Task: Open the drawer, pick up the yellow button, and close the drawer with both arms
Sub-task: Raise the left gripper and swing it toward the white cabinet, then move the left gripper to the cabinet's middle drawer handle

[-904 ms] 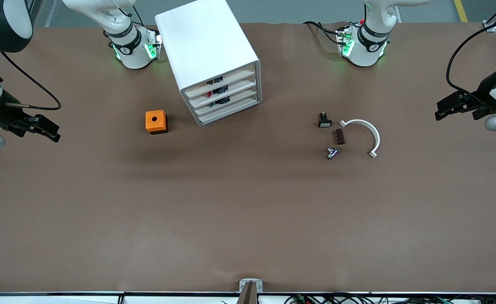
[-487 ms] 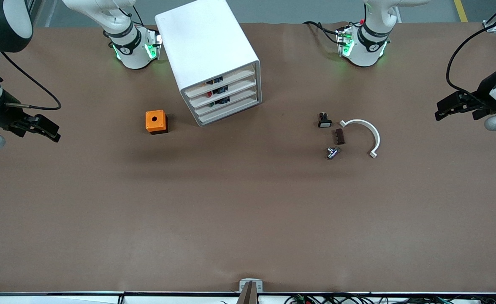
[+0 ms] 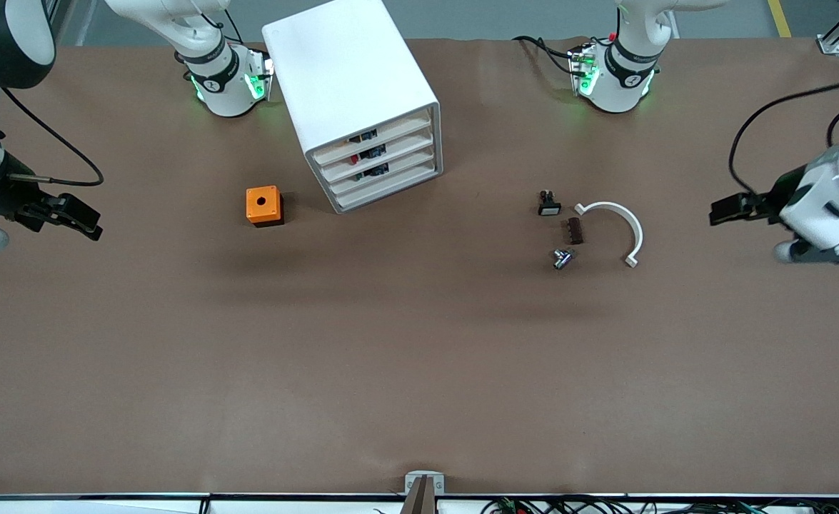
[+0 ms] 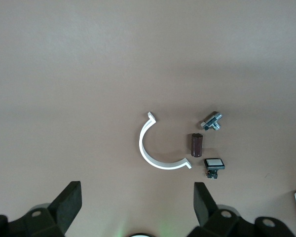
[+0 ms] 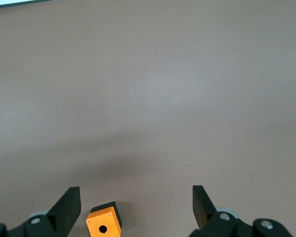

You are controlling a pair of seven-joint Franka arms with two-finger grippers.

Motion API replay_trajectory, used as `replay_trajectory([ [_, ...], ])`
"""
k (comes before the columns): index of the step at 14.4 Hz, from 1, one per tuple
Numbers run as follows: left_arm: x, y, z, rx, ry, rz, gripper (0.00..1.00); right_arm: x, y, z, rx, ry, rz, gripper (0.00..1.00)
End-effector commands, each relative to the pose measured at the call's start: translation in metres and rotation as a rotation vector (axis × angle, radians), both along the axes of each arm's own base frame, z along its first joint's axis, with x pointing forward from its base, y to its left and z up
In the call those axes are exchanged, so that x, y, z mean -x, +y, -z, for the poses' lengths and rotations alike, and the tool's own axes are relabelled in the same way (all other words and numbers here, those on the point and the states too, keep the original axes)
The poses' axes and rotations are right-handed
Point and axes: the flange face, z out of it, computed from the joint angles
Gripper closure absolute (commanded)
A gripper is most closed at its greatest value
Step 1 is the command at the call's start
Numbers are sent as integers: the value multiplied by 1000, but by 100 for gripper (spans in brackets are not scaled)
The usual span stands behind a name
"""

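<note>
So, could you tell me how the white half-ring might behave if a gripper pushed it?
The white half-ring lies flat on the table, so it would probably slide, not roll. Pushed at one end, its thin open arc would likely spin. It looks like light, stiff plastic and could bump the brown part beside it.

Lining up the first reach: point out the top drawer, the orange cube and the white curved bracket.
top drawer (image 3: 375,135), front view, middle of its front face.
orange cube (image 3: 262,203), front view, top face beside the hole.
white curved bracket (image 4: 147,155), left wrist view, on the arc.
</note>
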Motion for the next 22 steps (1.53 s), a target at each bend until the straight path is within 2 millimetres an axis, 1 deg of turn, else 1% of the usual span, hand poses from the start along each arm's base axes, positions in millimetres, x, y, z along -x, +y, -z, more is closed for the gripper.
replay_trajectory([
  [1, -17, -28, 45, -24, 62, -12, 0, 4, -4, -3, -12, -1, 9, 0],
  [2, -23, -38, 69, -38, 85, -31, 0, 4, -4, -3, -12, -1, 9, 0],
  [3, -27, -52, 88, -52, 100, -54, 0, 4, -3, -3, -12, -1, 8, 0],
  [5, -31, -79, 116, -83, 118, -103, 0, 4, -4, -3, -12, -1, 9, 0],
  [6, -31, -91, 125, -96, 125, -128, 0, 4, -4, -3, -12, -1, 9, 0],
  [7, -29, -105, 130, -108, 131, -147, 0, 4, -4, -3, -12, -1, 9, 0],
  [8, -24, -129, 135, -114, 144, -168, 0, 4, -4, -3, -12, -1, 9, 0],
  [9, -20, -141, 141, -117, 163, -218, 0, 4, -4, -3, -12, -1, 9, 0],
  [10, -18, -155, 141, -114, 196, -304, 0, 4, -4, -3, -12, -1, 9, 0],
  [11, -14, -169, 145, -105, 265, -396, 0, 4, -4, -2, -12, 0, 9, 0],
  [12, -13, -179, 144, -96, 314, -466, 0, 4, -3, -3, -12, -1, 8, 0],
  [14, -4, -211, 138, -103, 379, -561, 0, 4, -4, -3, -12, -1, 9, 0],
  [15, 1, -223, 142, -121, 417, -644, 0, 4, -4, -3, -12, -1, 9, 0],
  [16, 3, -231, 144, -127, 463, -747, 0, 5, -4, -2, -12, 0, 9, 0],
  [19, 7, -252, 159, -169, 636, -1022, 0, 4, -4, -1, -12, 2, 9, 0],
  [21, 14, -275, 174, -220, 760, -1155, 0, 4, -4, -2, -12, 0, 9, 0],
  [22, 17, -283, 182, -255, 819, -1209, 0, 4, -4, -2, -12, 0, 9, 0],
])
